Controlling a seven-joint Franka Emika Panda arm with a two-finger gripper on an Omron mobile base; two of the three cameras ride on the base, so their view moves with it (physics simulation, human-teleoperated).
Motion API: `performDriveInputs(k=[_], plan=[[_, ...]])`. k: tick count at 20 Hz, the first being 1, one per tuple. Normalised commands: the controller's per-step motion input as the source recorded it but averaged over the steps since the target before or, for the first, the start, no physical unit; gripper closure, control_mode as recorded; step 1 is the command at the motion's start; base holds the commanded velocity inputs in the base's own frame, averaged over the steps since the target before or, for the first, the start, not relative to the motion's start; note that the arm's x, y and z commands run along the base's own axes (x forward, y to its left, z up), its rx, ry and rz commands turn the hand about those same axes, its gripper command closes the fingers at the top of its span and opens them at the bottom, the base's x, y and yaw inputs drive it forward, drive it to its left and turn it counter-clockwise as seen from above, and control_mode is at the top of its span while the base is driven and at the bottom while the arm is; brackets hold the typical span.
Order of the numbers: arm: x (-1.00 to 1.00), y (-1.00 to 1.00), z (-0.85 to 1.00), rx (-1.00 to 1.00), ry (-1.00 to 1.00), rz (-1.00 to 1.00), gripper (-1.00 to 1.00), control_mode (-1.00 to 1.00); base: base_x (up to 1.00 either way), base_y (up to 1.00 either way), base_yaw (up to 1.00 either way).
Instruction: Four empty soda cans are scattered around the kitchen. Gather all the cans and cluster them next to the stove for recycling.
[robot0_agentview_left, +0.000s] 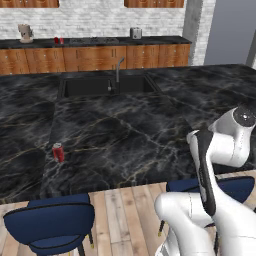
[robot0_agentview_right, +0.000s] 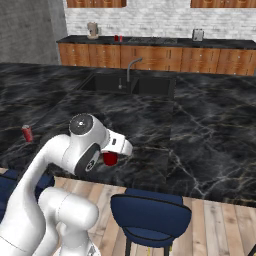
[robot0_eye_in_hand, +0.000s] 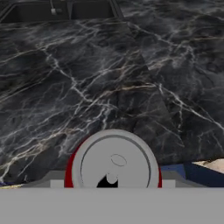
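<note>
One soda can sits clamped in the tool, over the bench near the sink: likely light, thin-walled, slippery; gripped near the top.

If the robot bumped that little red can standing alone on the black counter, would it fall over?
Probably. The soda can stands upright, taller than it is wide, so a knock near its top would likely tip it. Being round, it would likely roll across the smooth island counter. It looks small and probably light.
</note>
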Motion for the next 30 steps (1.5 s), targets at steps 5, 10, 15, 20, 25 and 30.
performDriveInputs(k=[5,10,15,20,25,30], plan=[[-0.92,0.36,0.4,0.0,-0.05,0.0,1.0,-1.0,0.0,0.0,0.0],[-0.95,0.26,0.31,0.0,-0.07,0.0,1.0,-1.0,0.0,0.0,0.0],[-0.77,0.28,0.27,0.0,-0.01,0.0,1.0,-1.0,0.0,0.0,0.0],[-0.34,0.12,0.01,0.0,-0.02,0.0,1.0,1.0,-0.27,-0.01,0.0],[0.0,0.0,0.0,0.0,0.0,0.0,1.0,1.0,-0.96,-0.29,0.02],[0.0,0.0,0.0,0.0,0.0,0.0,1.0,1.0,-0.84,-0.69,0.05]])
